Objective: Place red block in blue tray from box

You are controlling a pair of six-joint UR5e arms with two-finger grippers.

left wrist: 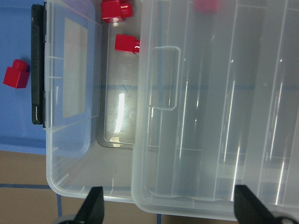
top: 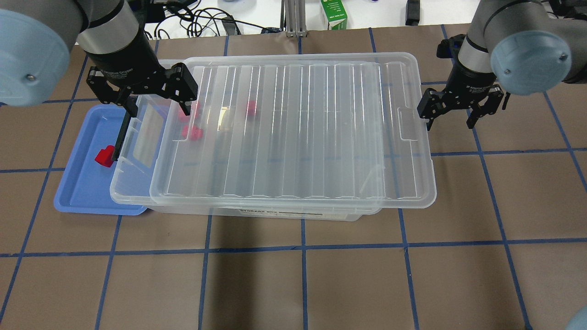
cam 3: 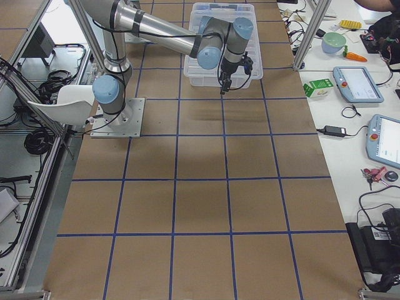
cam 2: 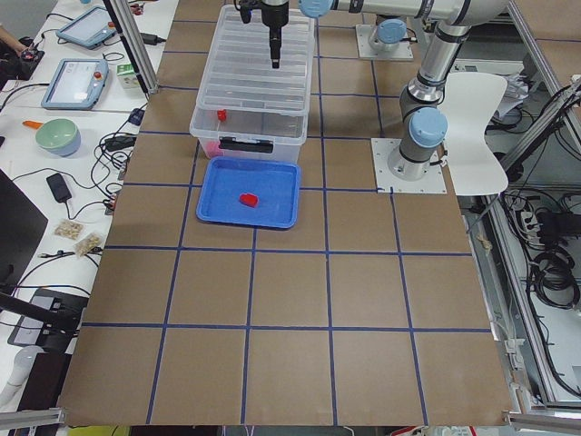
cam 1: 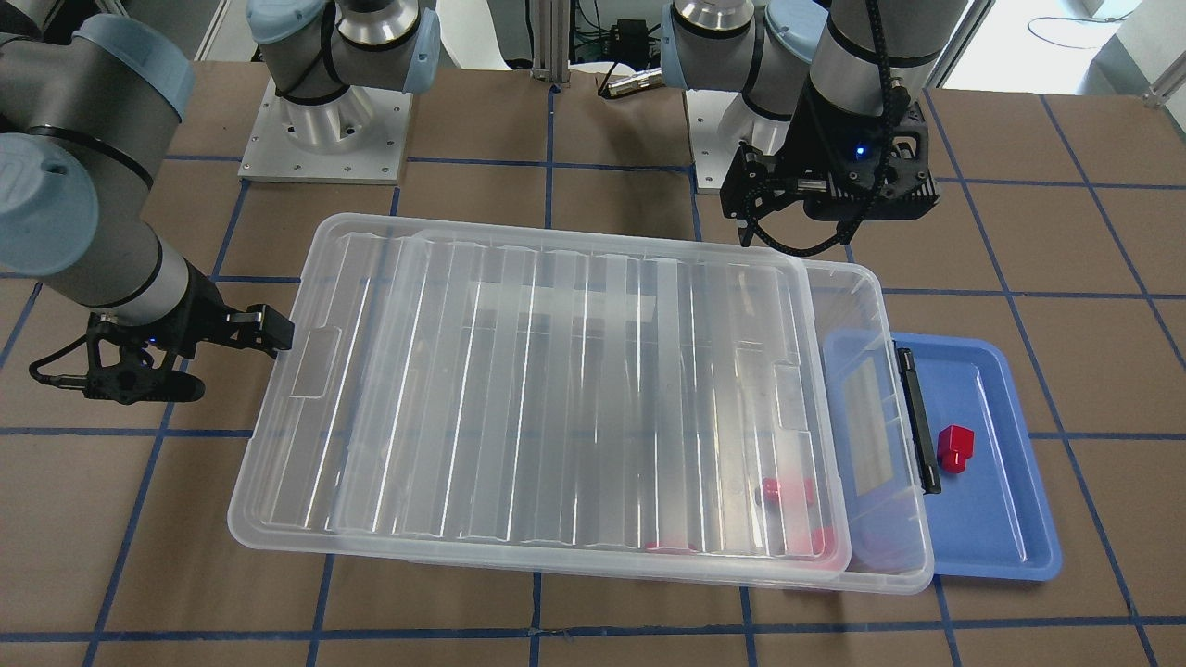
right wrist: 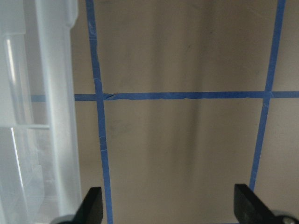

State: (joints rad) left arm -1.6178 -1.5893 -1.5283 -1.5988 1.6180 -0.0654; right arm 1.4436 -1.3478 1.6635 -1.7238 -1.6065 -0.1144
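Note:
One red block (cam 1: 954,447) lies in the blue tray (cam 1: 1001,519), next to the box's black latch (cam 1: 917,417); it also shows in the overhead view (top: 105,156) and the left wrist view (left wrist: 16,74). The clear box (top: 293,128) has its ribbed lid (cam 1: 556,389) slid toward my right, leaving its left end uncovered. Three more red blocks (left wrist: 127,44) lie inside near that end. My left gripper (top: 158,107) is open and empty, above the box's uncovered end. My right gripper (top: 450,121) is open and empty, beside the box's other end.
The blue tray (top: 82,192) is partly tucked under the box's left end. The arm bases (cam 1: 324,130) stand behind the box. A green carton (top: 333,13) and cables lie at the far table edge. Brown table with blue tape grid (top: 302,275) lies in front.

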